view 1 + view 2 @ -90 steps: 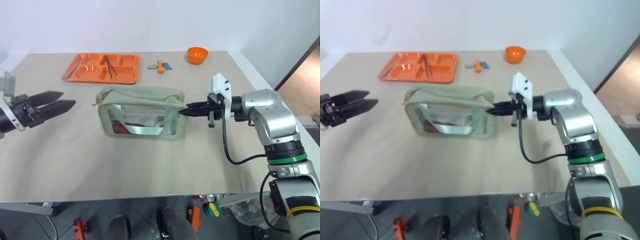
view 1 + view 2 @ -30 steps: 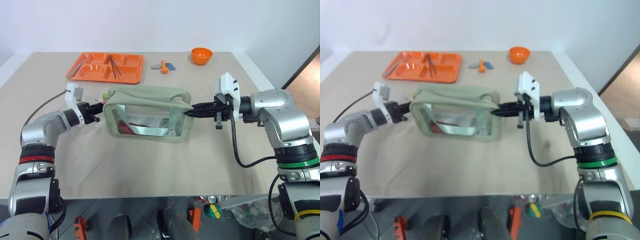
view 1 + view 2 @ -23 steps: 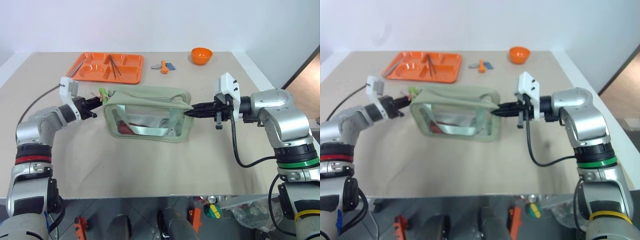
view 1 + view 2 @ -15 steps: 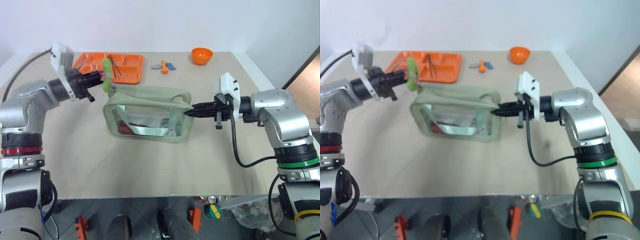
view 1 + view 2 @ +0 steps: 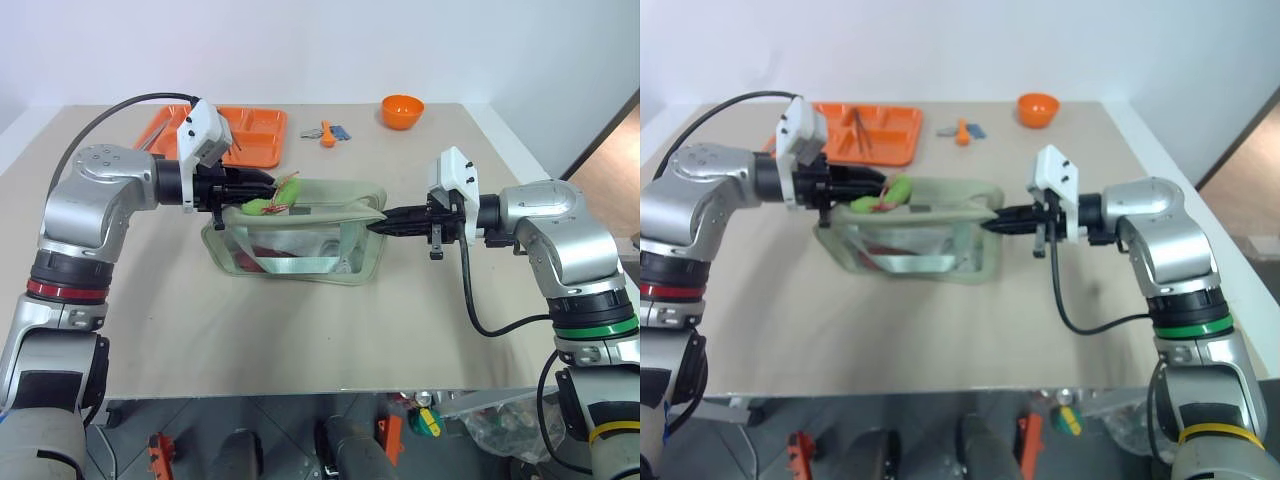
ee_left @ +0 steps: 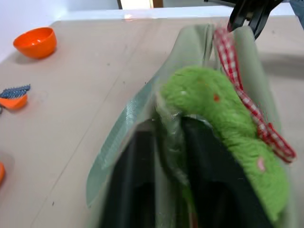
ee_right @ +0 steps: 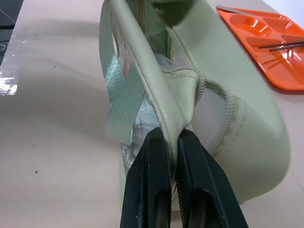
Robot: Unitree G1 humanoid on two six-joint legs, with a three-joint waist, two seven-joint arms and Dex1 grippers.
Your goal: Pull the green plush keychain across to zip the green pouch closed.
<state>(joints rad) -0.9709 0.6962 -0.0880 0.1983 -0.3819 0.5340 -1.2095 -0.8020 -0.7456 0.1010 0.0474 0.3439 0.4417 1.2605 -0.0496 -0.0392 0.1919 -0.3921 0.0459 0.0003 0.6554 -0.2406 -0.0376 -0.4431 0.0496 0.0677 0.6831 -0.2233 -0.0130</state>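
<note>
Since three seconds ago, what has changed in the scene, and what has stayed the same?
The left gripper came in from the left edge, took the keychain at the pouch's left end, lifted it, and has pulled it rightward over the pouch top. The right gripper stayed shut on the pouch's right end without moving. The tray and bowl kept their places.

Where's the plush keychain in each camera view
Left eye view: the keychain sits over the pouch's left end, at the left gripper.
Right eye view: the same spot, left of centre.
Left wrist view: it is right of centre, above the black fingers.
Right wrist view: a blurred green lump at the top edge, likely it.
Shared landmark: the pouch.
</note>
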